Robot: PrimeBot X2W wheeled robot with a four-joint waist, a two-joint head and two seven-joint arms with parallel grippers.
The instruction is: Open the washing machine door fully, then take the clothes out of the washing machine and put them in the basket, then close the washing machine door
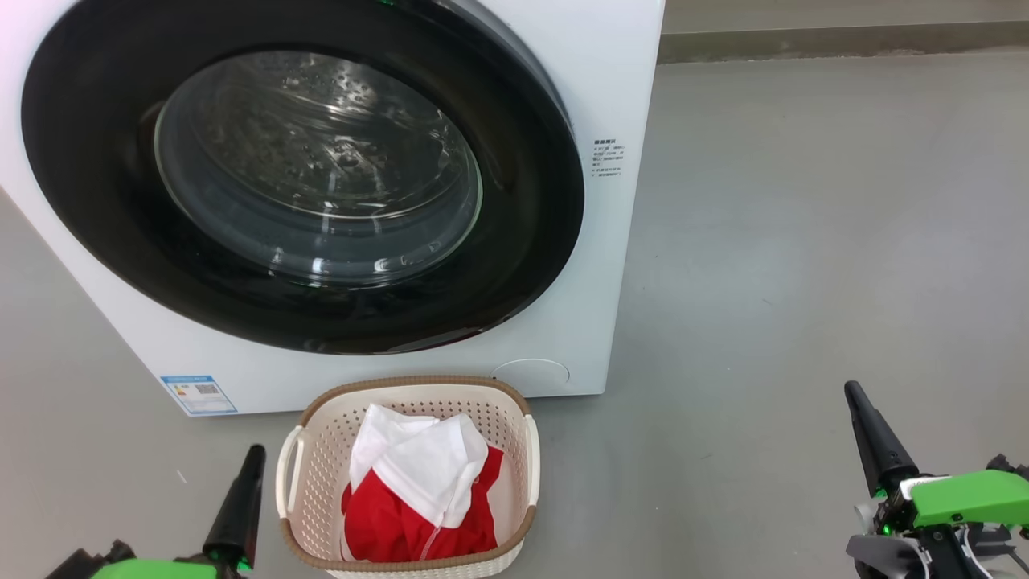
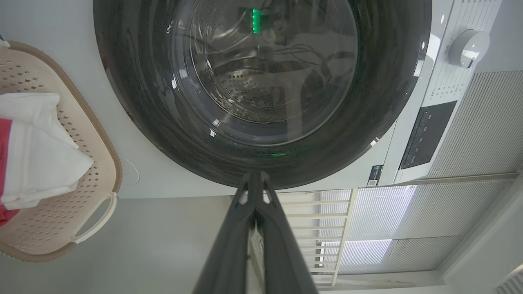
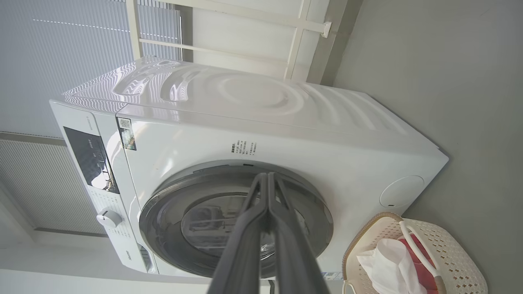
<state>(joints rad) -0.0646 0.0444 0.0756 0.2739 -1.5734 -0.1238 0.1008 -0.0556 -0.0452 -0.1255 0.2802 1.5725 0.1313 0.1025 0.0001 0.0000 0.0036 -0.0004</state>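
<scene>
- The washing machine door [image 1: 96,201] is cropped up top (glossy black ring).
- Soft clothes [image 1: 418,490] hide the floor of the perforated basket [image 1: 410,384].
- I see the left gripper [image 1: 256,452] and the right gripper [image 1: 852,391] pinched together, empty.

Smooth grey floor [image 1: 804,241]; along the floor's far edge a darker skirting band [image 1: 844,42]; above the floor, daylit pleated blinds [image 3: 61,53].

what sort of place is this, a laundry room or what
Likely a laundry corner, perhaps at home: a white front-loading washing machine stands on a plain grey floor, with a basket of red and white clothes in front of it.
</scene>
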